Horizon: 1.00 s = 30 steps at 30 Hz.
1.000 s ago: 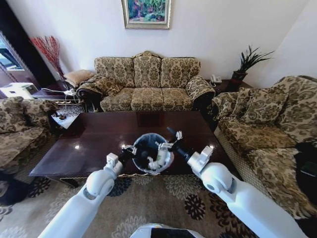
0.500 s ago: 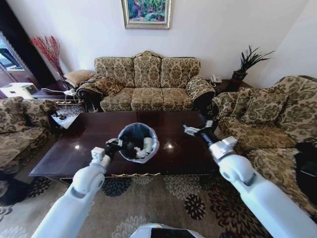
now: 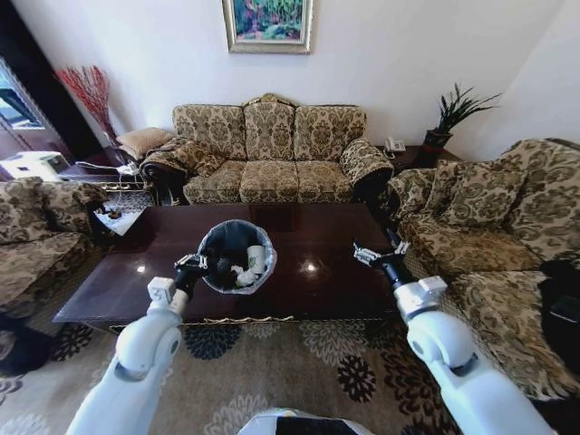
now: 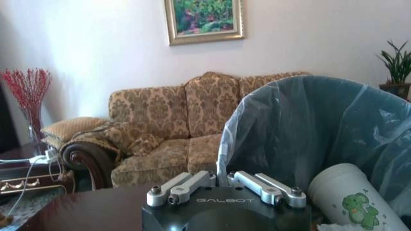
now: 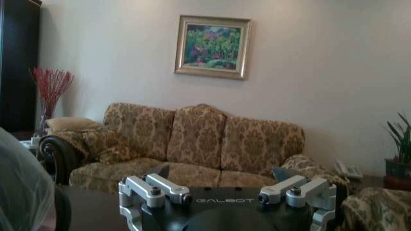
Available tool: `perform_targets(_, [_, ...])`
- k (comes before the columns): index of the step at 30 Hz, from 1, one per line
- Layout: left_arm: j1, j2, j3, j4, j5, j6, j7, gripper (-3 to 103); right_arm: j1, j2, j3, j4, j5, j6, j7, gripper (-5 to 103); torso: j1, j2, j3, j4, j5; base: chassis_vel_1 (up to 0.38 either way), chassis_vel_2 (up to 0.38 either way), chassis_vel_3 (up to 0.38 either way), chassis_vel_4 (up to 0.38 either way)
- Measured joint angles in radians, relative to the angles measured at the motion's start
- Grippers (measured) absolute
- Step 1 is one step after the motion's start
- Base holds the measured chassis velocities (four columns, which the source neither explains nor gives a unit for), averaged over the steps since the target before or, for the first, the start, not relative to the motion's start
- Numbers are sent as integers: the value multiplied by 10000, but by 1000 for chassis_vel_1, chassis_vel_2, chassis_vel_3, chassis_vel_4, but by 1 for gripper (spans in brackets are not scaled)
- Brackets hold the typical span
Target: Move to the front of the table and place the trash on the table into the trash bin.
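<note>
Left claw (image 3: 193, 264) clamped on trash bin (image 3: 217, 243) rim

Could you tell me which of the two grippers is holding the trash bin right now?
The left gripper is shut on the rim of the trash bin above the table. The right gripper is open and holds nothing.

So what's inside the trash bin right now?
Inside the trash bin, held at its rim by the left gripper, lie a white paper cup and crumpled white scraps. Anything beneath them is covered.
</note>
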Motion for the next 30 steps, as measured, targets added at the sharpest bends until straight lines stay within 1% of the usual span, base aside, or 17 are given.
perform_targets(3, [128,-247,71,-67,175,-82,23,3,-334,104,-84,123,-272,-8,24,100,0,0,1,-1,0,0,0,0,0])
perform_targets(7, [209,-375,99,-129,234,-144,43,3,-437,130,-193,168,-394,-6,43,100,0,0,0,-2,2,13,17,-11,-12])
perform_targets(13, [282,-416,67,-214,239,-192,57,3,-405,102,-338,238,-458,-17,68,100,2,0,2,1,1,95,93,-86,-71])
perform_targets(17, [278,-406,68,-216,232,-198,61,3,-403,76,-400,297,-478,-39,69,100,2,-1,2,3,1,225,185,-211,-175])
perform_targets(20, [265,-395,83,-216,224,-198,62,3,-419,76,-420,315,-521,-40,70,100,2,-1,2,1,-3,265,225,-235,-246])
perform_targets(22, [246,-376,96,-214,202,-202,64,3,-437,82,-457,320,-570,-40,69,100,1,-1,1,-2,4,276,294,-301,-286])
perform_targets(24, [228,-339,94,-184,193,-206,60,3,-436,97,-484,321,-606,-40,66,100,2,-3,2,1,-14,320,284,-330,-254])
perform_targets(25, [220,-307,84,-156,179,-205,61,3,-415,107,-517,321,-613,-43,65,100,-1,-2,1,3,-3,329,332,-284,-277])
perform_targets(30, [190,-259,61,-134,139,-217,61,3,-368,116,-574,319,-603,-44,65,100,-2,-2,1,3,2,323,327,-302,-312])
